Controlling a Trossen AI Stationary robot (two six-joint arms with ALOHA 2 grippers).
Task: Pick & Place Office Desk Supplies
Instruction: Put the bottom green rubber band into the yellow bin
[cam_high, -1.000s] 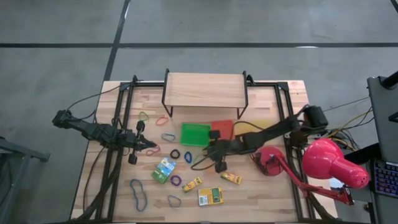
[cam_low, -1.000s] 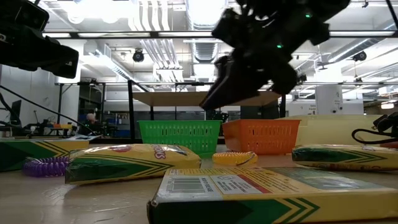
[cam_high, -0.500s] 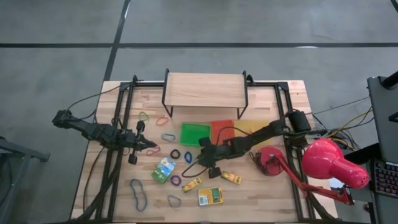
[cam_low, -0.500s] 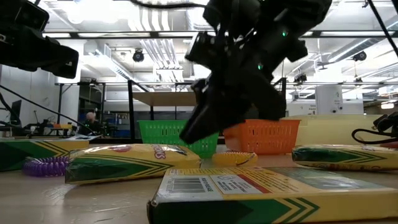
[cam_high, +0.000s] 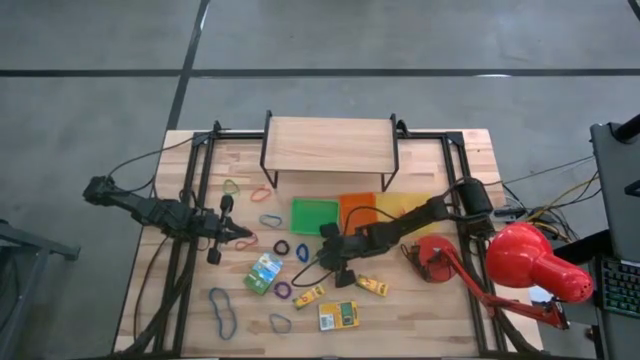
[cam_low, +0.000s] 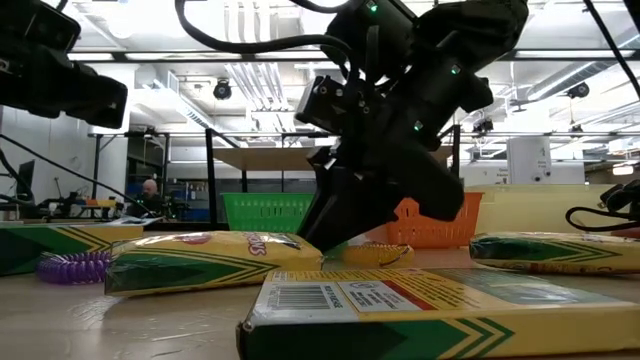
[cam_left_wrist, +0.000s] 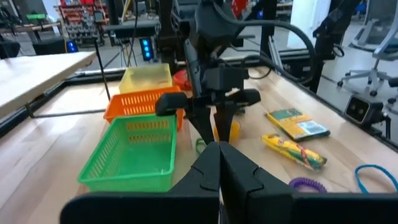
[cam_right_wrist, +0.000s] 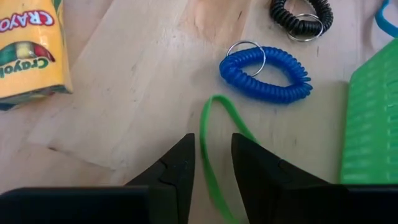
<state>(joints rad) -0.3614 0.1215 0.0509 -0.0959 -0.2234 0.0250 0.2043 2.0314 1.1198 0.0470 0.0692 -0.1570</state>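
Note:
A thin green rubber-band loop (cam_right_wrist: 207, 134) lies flat on the wooden table (cam_high: 430, 310), near the green tray. My right gripper (cam_right_wrist: 213, 163) (cam_high: 337, 268) slants down over it, open, one finger on each side of the band's strand; I see no touch. Just beyond lie a blue coil band (cam_right_wrist: 264, 74) and a black coil band (cam_right_wrist: 303, 15). A yellow crayon box (cam_right_wrist: 25, 50) lies beside them. My left gripper (cam_high: 240, 237) (cam_left_wrist: 219, 163) waits shut and holds nothing, at the table's left.
Green (cam_high: 314, 215), orange (cam_high: 357, 208) and yellow (cam_high: 397, 204) trays stand in a row below a wooden shelf (cam_high: 328, 145). Several crayon boxes (cam_high: 338, 315) and loose bands (cam_high: 222, 310) lie across the near half. A red lamp (cam_high: 535, 262) stands at the right.
My right gripper has sunk toward the table and reached toward its left edge, tipping further downward. Its fingers now stand low over the green band near the green tray.

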